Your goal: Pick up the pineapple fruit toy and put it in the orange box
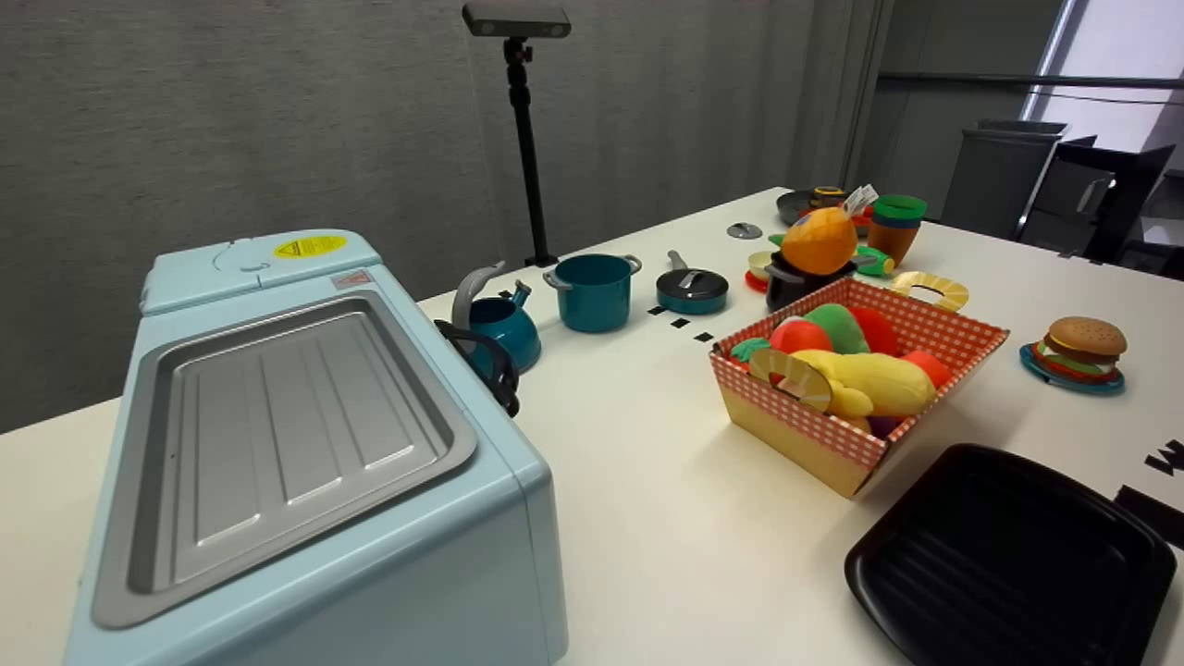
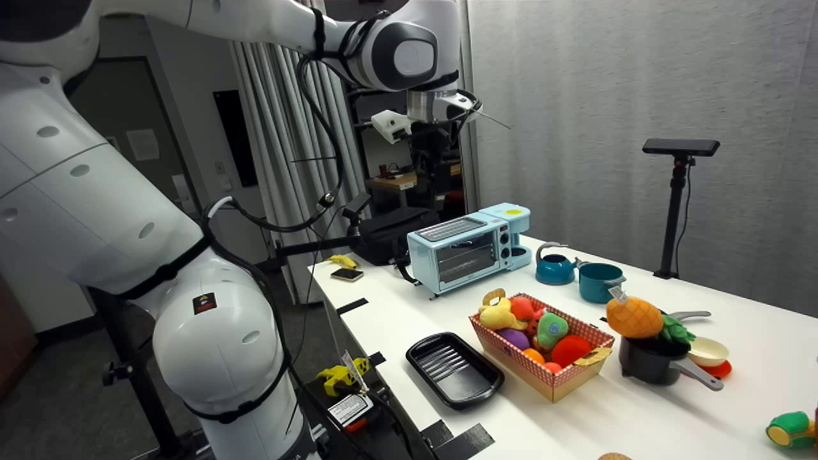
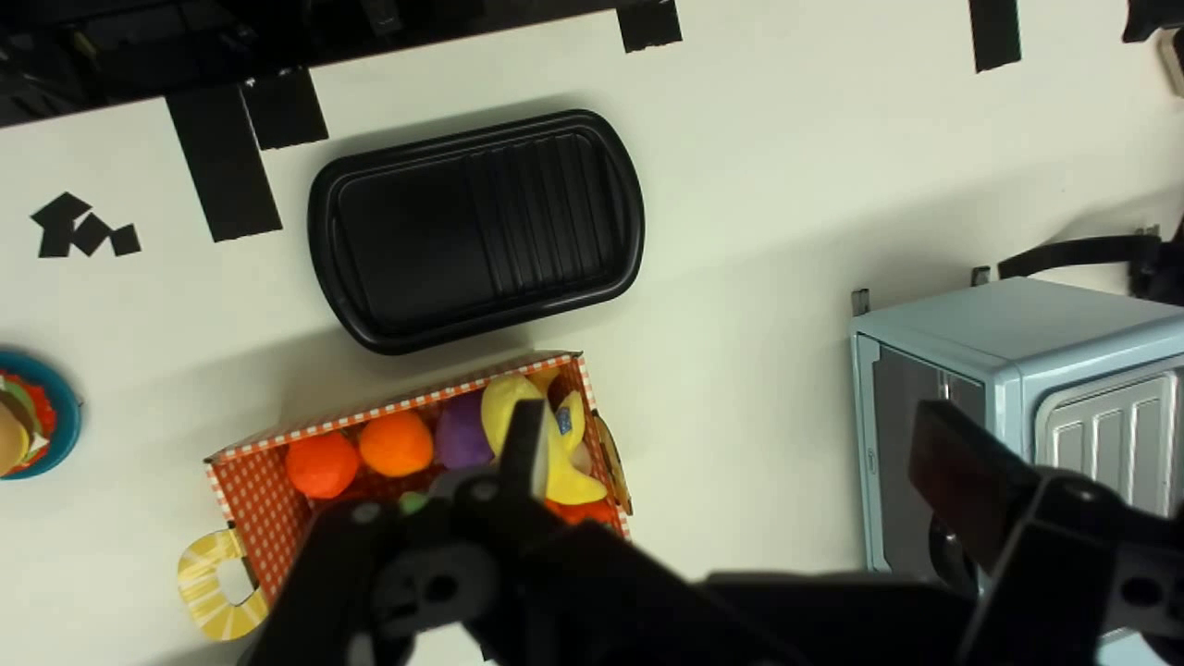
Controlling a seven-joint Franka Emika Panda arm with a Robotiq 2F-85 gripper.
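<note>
The pineapple fruit toy has an orange body and a green leafy crown. It lies on its side on top of a small black pot in both exterior views (image 1: 820, 240) (image 2: 634, 317). It is out of the wrist view. The orange box, with red-and-white checked sides and yellow handles, stands beside the pot (image 1: 797, 453) (image 2: 511, 365). It holds several plush fruits. In the wrist view the orange box (image 3: 264, 527) is partly hidden behind a finger. My gripper (image 3: 735, 425) is open and empty, high above the table, between the box and the light-blue appliance, away from the pineapple.
A black tray (image 2: 455, 370) lies beside the box. The light-blue toaster oven (image 2: 470, 246) stands at the table's far end. A teal kettle (image 1: 504, 324), a teal pot (image 1: 594, 294) and the black pot (image 2: 652, 367) stand along the back. A burger toy (image 1: 1080, 351) sits on a blue plate.
</note>
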